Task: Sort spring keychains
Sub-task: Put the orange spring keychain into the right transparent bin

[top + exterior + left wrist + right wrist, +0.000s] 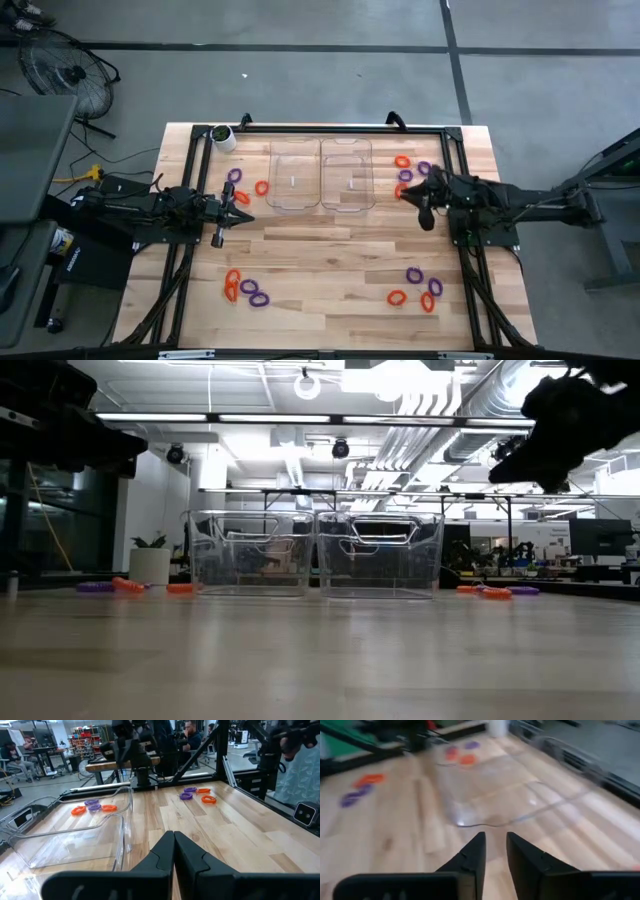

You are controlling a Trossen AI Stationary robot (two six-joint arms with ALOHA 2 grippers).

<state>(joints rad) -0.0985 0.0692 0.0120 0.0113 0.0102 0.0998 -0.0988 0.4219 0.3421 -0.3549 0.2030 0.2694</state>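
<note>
Two clear trays point(322, 175) are set side by side at the far middle of the table point(330, 260), evidently so that one colour can go in each; both look empty, so sorting is judged not yet begun. The keychains are scattered in four clusters on the bare wood: orange and purple rings left of the trays point(247, 183), more right of the trays point(408, 170), a group at the near left point(243, 289) and a group at the near right point(415, 287). None is seen in either claw.

The left gripper point(243, 217) is held just in front of the left tray's corner, fingers pressed together and empty, apparently parked. The right gripper point(402, 192) is held above the table beside the right tray, touching the cluster's edge in the high view; a narrow gap is seen between its fingers point(470, 860) with nothing in it. That placement suggests a pick from the cluster there is being prepared.
</note>
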